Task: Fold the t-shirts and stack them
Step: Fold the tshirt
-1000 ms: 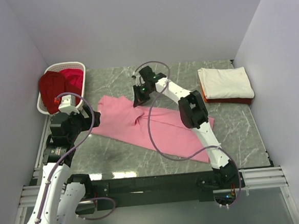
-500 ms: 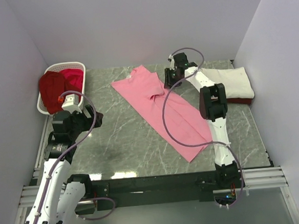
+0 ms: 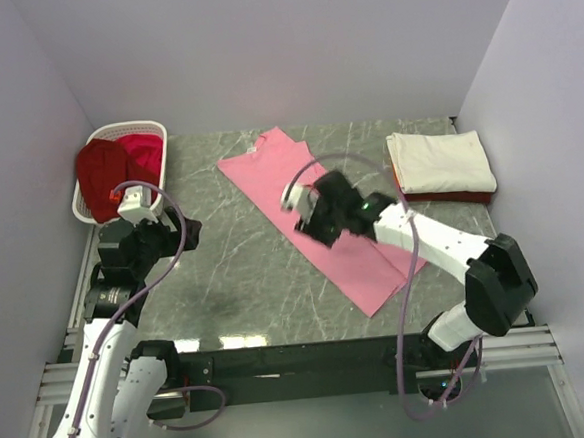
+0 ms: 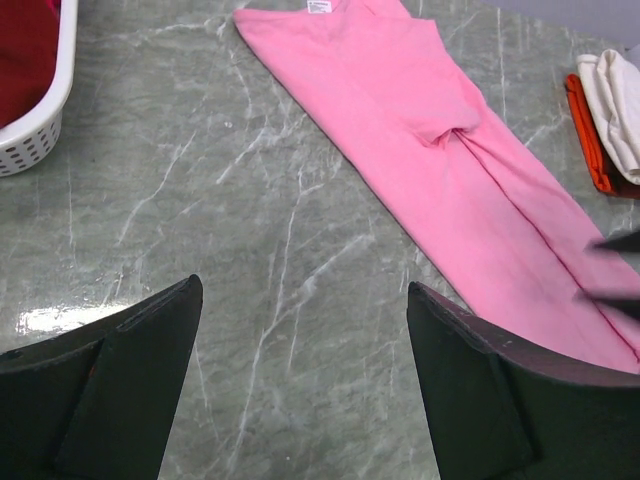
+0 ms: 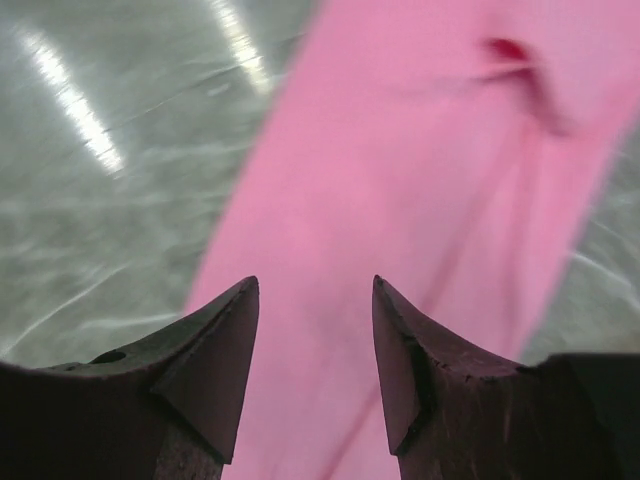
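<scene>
Shirts sat in three places on the grey marble-patterned tabletop (image 3: 226, 274). The pink t-shirt (image 3: 269, 175) lay flat around the middle as a long narrow strip. It ran on a slant from its wider end at the far side, where a small white label showed at the edge, down to a narrower end at the near right. A pucker creased the cloth partway along it.

The right gripper (image 5: 315, 285) hung over the middle of that strip. Its jaws were parted, and only the pink cloth below showed through the gap; nothing was pinched between them. Its wrist view was blurred, but the fingertips were well above the fabric.

The left gripper (image 4: 303, 290) was spread wide and empty over bare tabletop at the left, well apart from the pink shirt.

At the far right a folded cream-white t-shirt (image 3: 439, 164) rested on top of a folded orange-red t-shirt (image 3: 398, 183), whose edge peeked out along the left and near sides.

In the far left corner stood a white slatted basket (image 3: 155, 128). It held a dark red t-shirt (image 3: 98, 172) bunched over its left rim and a crimson t-shirt (image 3: 142, 149) beside it.
</scene>
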Controlling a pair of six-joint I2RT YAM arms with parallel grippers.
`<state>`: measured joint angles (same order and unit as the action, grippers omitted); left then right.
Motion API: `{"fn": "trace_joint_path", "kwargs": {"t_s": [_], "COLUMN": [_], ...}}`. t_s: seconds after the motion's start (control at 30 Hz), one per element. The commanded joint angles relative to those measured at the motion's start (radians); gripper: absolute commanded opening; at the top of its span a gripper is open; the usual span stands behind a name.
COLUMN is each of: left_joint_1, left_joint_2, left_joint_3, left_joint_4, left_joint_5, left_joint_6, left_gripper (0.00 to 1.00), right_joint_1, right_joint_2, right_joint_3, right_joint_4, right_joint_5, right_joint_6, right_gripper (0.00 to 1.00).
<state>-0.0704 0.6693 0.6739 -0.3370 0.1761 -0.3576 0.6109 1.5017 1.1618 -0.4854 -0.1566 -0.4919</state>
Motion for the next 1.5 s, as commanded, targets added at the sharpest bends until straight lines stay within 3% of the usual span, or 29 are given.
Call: {"fn": "trace_joint_path", "kwargs": {"t_s": [0.0,0.27,0.43,0.7,0.97,1.2,1.47], "left_joint_1": [0.003,0.004,0.004,0.004,0.004,0.004,0.004], "left_joint_2": [-0.025,-0.025,-0.02,-0.025,-0.025,-0.023,-0.016], "left_joint_3": [-0.007,-0.005,-0.004,-0.005,-0.005,-0.007,-0.005], "left_joint_4": [0.044,0.044,0.044,0.046,0.044,0.044,0.044], "left_joint_5": [0.017,0.023,0.025,0.023,0.022,0.019,0.014], "left_joint_6": [0.002,0.006,0.006,0.005,0.006,0.006,0.006], "left_gripper": [0.89,0.88,0.88,0.88,0.88,0.88,0.88], "right_joint_1": [0.128,0.274,0.326,0.357,0.369,0.372,0.45], "right_joint_2": [0.008,0.003,0.066,0.138,0.172,0.169,0.234], "right_joint_3": [-0.155,-0.277,-0.297,-0.271,-0.255,-0.223,-0.015], "right_joint_4": [-0.004,0.022,0.016,-0.016,-0.022,-0.031,-0.108], "right_joint_5": [0.12,0.238,0.25,0.328,0.351,0.319,0.057], "right_joint_6": [-0.071,0.049,0.098,0.144,0.148,0.133,0.128], "right_gripper": [0.56,0.59,0.54,0.34,0.01,0.0,0.0]}}
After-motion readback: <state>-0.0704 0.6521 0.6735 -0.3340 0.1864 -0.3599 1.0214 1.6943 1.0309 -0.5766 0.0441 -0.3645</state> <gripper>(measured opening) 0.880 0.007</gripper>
